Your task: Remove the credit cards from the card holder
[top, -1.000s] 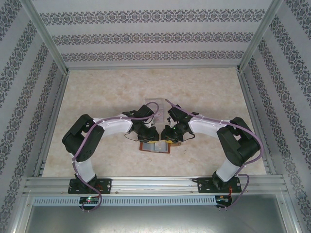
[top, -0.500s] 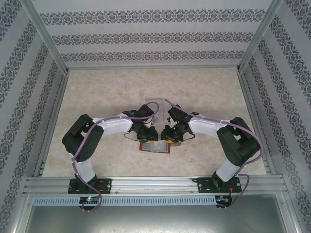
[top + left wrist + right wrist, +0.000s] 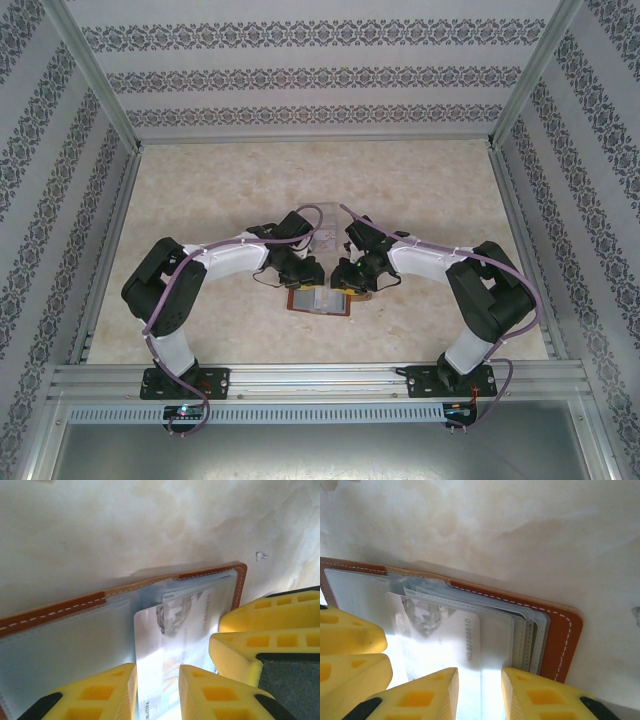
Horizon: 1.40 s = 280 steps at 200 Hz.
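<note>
The reddish-brown card holder (image 3: 320, 303) lies open on the table, grey-blue pockets up. Both grippers hang low over it. In the left wrist view my left gripper (image 3: 157, 672) stands slightly open over a pale grey credit card (image 3: 165, 640) that sticks partly out of a pocket by the leather edge (image 3: 55, 611). My right gripper (image 3: 480, 675) is also open, its tips over the stacked pockets, beside the same card (image 3: 445, 630), printed with a number. The leather rim (image 3: 560, 630) shows to the right. From above, the left gripper (image 3: 303, 279) and right gripper (image 3: 346, 283) nearly touch.
A clear plastic tray (image 3: 320, 222) sits just beyond the two wrists. The right gripper's yellow fingers (image 3: 260, 640) crowd the left wrist view, and the left gripper's fingers (image 3: 345, 640) crowd the right one. Marbled tabletop (image 3: 420, 190) stretches behind, framed by aluminium rails.
The left arm's elbow has shifted a little to the left and its wrist has drawn slightly back. The right arm and the card holder have stayed put.
</note>
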Each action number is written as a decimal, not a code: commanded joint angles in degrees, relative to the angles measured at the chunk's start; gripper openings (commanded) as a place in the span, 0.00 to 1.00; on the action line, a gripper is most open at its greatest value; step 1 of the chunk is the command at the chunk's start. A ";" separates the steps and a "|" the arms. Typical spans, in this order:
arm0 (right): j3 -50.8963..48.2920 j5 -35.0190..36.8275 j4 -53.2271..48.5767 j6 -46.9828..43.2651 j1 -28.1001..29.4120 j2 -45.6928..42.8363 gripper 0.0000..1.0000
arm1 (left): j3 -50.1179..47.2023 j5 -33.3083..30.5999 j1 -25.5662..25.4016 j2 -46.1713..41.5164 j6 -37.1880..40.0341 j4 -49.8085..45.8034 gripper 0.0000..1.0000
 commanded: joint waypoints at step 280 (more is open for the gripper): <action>-0.05 1.06 -2.73 -1.16 0.63 1.03 0.31 | -1.82 3.58 0.71 2.24 -0.17 2.93 0.16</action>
